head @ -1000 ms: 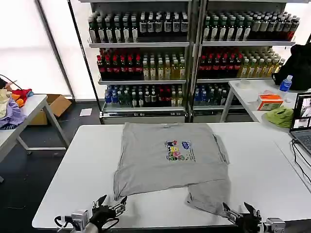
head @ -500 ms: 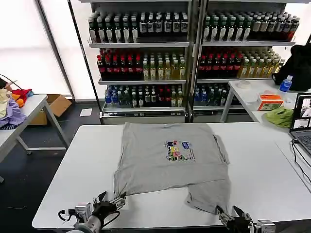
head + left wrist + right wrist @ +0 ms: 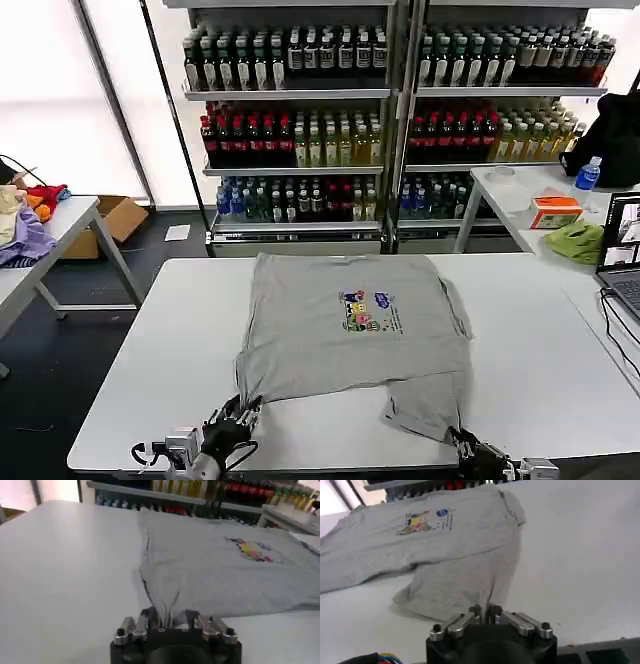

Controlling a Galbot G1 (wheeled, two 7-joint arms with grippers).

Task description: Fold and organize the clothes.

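A grey short-sleeved shirt lay spread over the middle of the white table, with its small multicoloured chest print facing up near the centre of the head view. Its near hem was uneven: the part toward the lower left of the frame was drawn into a point, and a flap hung lower toward the lower right. At the bottom left of the head view the left gripper sat at the table's near edge, its fingers closed tight on that pointed corner of the shirt; the left wrist view showed the cloth bunched into folds and pinched between the gripper's jaws. At the bottom right of the head view the right gripper met the low flap, and in the right wrist view the gripper had its jaws nearly together with a thin ridge of the grey fabric caught between them. Behind the table stood shelves of bottles, filling the upper part of the frame.
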